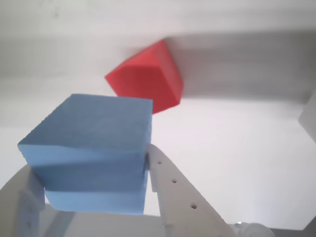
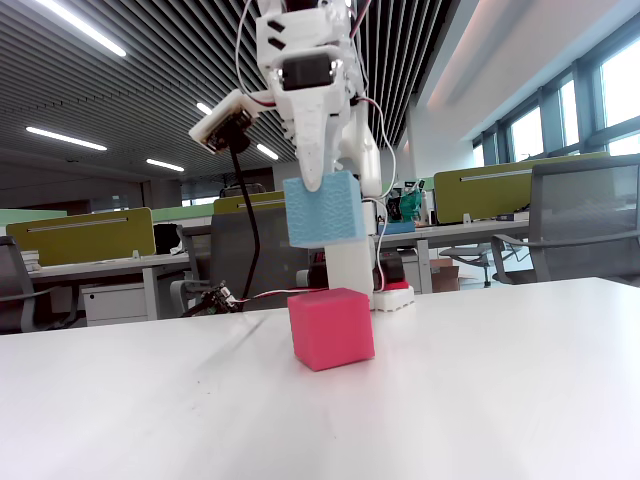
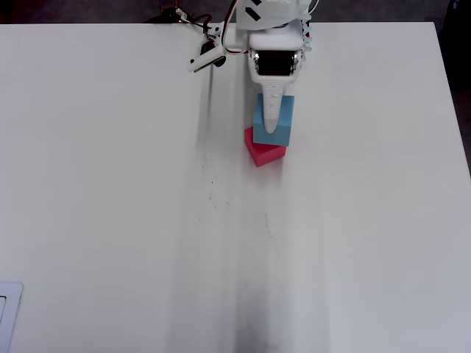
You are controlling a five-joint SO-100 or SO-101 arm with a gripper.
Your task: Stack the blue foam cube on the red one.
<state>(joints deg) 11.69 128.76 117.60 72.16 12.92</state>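
My gripper (image 2: 322,205) is shut on the blue foam cube (image 2: 324,210) and holds it in the air, a little above the red one (image 2: 331,327). The red cube rests on the white table. In the overhead view the blue cube (image 3: 283,116) hangs under the gripper (image 3: 274,126) and covers the far part of the red cube (image 3: 263,153). The wrist view shows the blue cube (image 1: 94,150) between the white fingers (image 1: 180,195), with the red cube (image 1: 148,79) beyond and below it.
The white table (image 3: 132,191) spreads wide on all sides of the cubes. The arm's base and cables (image 3: 213,44) sit at the table's far edge in the overhead view. Office desks and chairs stand behind the table in the fixed view.
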